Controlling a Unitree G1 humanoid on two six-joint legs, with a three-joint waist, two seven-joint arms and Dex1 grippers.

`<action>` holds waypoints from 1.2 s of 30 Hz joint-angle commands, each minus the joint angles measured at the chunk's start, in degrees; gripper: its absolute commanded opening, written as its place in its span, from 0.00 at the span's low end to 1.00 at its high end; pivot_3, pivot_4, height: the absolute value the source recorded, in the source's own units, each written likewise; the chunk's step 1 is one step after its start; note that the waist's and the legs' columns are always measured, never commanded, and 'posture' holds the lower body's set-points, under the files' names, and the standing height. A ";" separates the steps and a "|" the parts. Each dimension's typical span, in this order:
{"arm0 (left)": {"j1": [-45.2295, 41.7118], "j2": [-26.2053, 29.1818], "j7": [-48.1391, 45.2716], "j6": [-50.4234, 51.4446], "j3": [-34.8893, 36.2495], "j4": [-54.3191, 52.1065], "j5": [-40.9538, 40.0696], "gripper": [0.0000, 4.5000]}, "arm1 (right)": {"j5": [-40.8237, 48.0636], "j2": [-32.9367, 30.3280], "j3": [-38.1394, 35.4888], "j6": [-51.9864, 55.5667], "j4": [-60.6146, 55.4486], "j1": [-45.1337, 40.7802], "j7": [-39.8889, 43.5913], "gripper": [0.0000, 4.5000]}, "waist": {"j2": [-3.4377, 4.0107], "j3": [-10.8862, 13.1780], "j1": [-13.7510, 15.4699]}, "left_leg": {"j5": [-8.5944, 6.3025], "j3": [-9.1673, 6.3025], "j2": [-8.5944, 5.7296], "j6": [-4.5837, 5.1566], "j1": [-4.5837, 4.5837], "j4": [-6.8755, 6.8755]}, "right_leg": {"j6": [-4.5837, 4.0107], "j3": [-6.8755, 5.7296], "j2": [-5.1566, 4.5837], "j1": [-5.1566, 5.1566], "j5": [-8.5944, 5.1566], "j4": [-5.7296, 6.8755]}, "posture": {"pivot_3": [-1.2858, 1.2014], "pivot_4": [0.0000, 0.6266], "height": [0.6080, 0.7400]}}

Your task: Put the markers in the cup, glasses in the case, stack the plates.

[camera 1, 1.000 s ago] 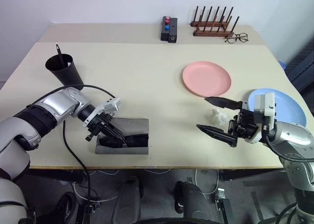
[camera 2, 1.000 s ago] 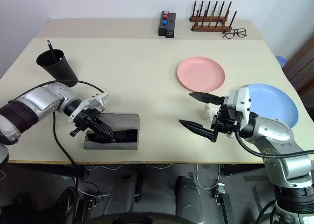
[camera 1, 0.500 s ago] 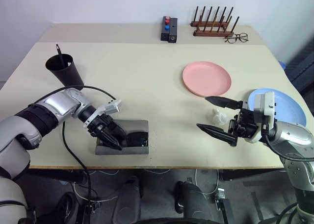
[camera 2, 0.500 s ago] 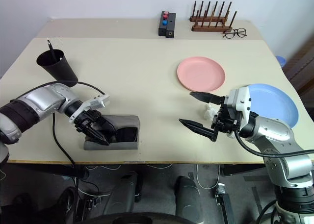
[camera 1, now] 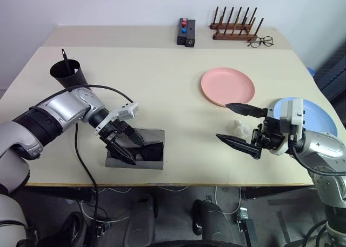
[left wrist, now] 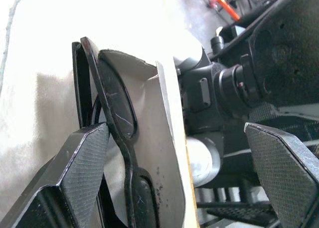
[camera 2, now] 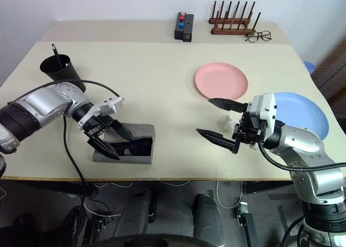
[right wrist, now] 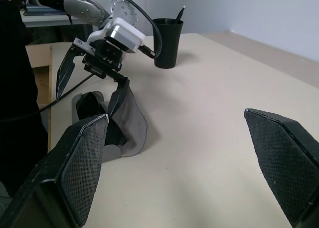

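Left eye view: the left gripper (camera 1: 125, 147) is hovering over the grey case (camera 1: 153, 159) near the front edge of the table (camera 1: 151, 79), its two black fingers standing spread wide, one out over the case's left end and one over its middle, pinching nothing. The black sunglasses (camera 1: 150, 152) are lying in the open case, dark against the felt. The black cup (camera 1: 71, 78) is standing upright toward the far left with one marker (camera 1: 64, 56) sticking out of its rim (colour too dark to tell). The pink plate (camera 1: 227, 86) is lying flat right of centre; the blue plate (camera 1: 316, 117) is sitting apart from it at the right edge, partly behind the right arm. The right gripper (camera 1: 234, 126) is hanging level above the table between the plates and the case, jaws spread wide and empty, a small white crumpled scrap (camera 1: 240, 129) lying under it. At the far edge: a black box (camera 1: 186, 33), a wooden peg rack (camera 1: 233, 28) and wire-framed spectacles (camera 1: 261, 41). Left wrist view: the sunglasses' frame and a dark lens are resting against the case's pale inner flap, one finger just beside the frame, the other well apart. Right wrist view: its own fingers are standing far apart, framing the left gripper, case and cup across the table.
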 commanded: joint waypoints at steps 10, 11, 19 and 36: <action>2.90 -1.97 -0.21 -12.25 0.36 10.55 5.70 0.99 | 0.08 -0.11 -0.91 -0.11 -0.75 -0.98 -0.36 1.00 | -0.01 0.00 0.02 | 0.00 0.00 0.00 0.00 -0.01 0.02 | 0.00 0.00 0.00 0.02 0.00 -0.03 | 0.52 0.24 1.00; 3.09 -1.57 -0.21 -11.70 0.14 9.58 4.76 0.99 | -0.03 -0.10 -0.87 -0.20 -0.68 -0.99 -0.32 1.00 | 0.00 0.00 0.01 | 0.00 0.00 0.00 0.00 0.00 0.02 | 0.00 0.00 0.00 0.02 0.00 -0.03 | 0.52 0.24 1.00; 4.61 -0.11 -0.21 -12.11 1.40 6.22 2.76 0.99 | -0.32 0.22 -0.71 -0.35 -0.39 -1.33 -0.34 1.00 | 0.00 0.00 0.07 | 0.00 0.00 0.00 0.00 0.00 -0.01 | -0.05 0.00 0.00 0.01 0.03 -0.02 | 0.52 0.24 1.00; 0.71 4.00 -0.21 -5.70 9.63 1.15 0.25 0.94 | -0.76 0.66 -0.14 -0.99 0.82 -2.64 0.34 1.00 | -0.01 0.00 -0.03 | 0.00 0.00 0.00 0.00 -0.03 -0.01 | -0.01 0.00 0.00 -0.01 0.01 -0.03 | 0.52 0.24 1.00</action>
